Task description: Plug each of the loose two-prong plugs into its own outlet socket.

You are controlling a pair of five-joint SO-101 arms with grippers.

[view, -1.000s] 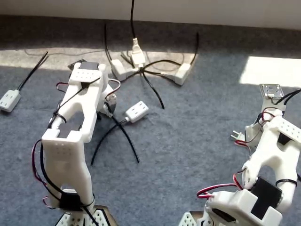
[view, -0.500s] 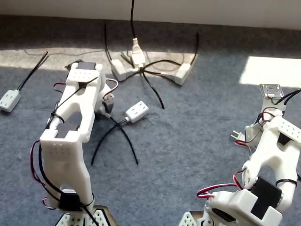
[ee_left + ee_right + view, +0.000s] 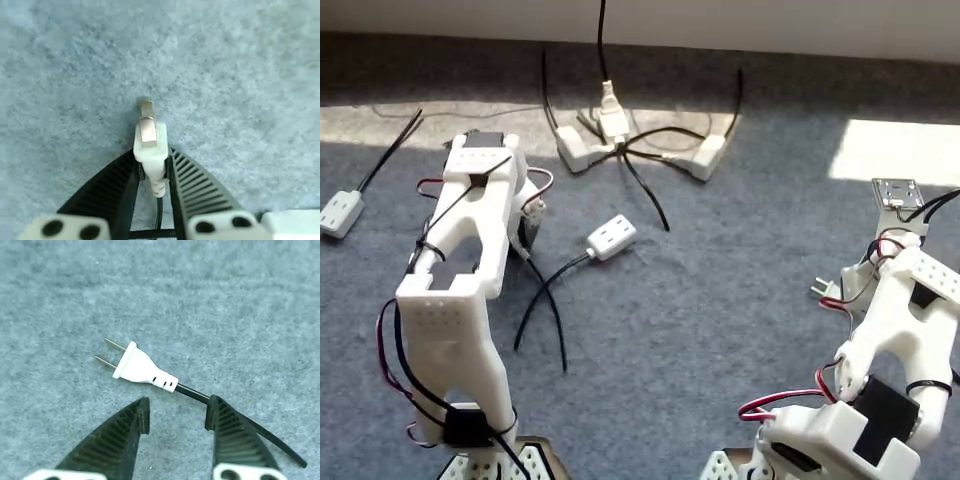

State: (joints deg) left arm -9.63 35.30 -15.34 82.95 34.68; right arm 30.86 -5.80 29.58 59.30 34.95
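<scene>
**Left claw clenched on one plug, right claw released over the other**

Left wrist view. The left gripper (image 3: 152, 157) is clenched on the held plug (image 3: 150, 142), a white two-prong plug. Its ribbed black fingers (image 3: 112, 187) press the plug body from either side. The prongs point away from the wrist toward the grey carpet (image 3: 240, 75). Whether their tips touch the pile cannot be told. A thin black cord (image 3: 158, 215) leaves the rear of the plug between the fingers.

Right wrist view. The right gripper (image 3: 177, 412) is released, its jaws standing well apart. The loose plug (image 3: 140, 370) lies flat on the carpet just beyond the fingertips, touched by neither finger. Its black lead (image 3: 192, 394) runs back beneath the tip of one finger.

High view. The left arm (image 3: 470, 240) stands at the left of the scene. Its gripper end is lowered near a white outlet socket (image 3: 612, 236) that lies in the middle of the carpet. Two black cords cross on the carpet between that arm and the socket. A second outlet socket (image 3: 340, 212) lies well apart, at the left edge. The loose plug rests just beside the right arm (image 3: 905, 320), prongs pointing toward the middle of the carpet. At the far side, near the wall, sits a cluster of white blocks (image 3: 575, 152) joined by black cords.
</scene>
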